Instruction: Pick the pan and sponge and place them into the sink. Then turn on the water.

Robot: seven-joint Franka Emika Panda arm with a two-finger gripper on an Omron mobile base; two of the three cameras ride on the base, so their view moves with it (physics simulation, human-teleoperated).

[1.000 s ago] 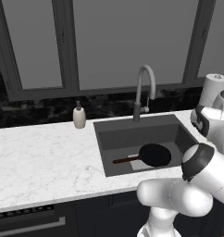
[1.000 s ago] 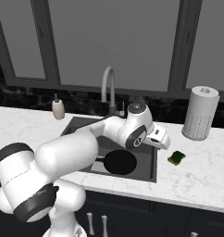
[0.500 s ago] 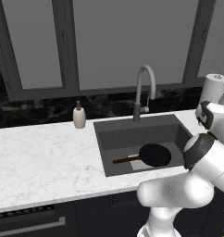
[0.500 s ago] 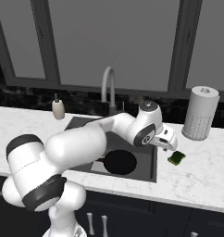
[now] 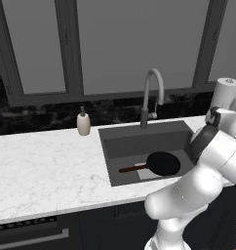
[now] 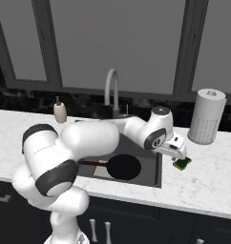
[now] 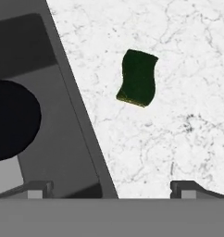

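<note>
- On the counter (image 6: 208, 171) right of the sink (image 6: 153, 174), hand (image 6: 178, 153) has swung closer over sponge (image 7: 138, 77), fingers spread, empty.
- Pan (image 5: 163, 163) unmoved in sink.

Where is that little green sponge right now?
The sponge lies on the marble counter just right of the sink, in front of the paper towel roll. The open gripper hovers above it, not touching.
</note>
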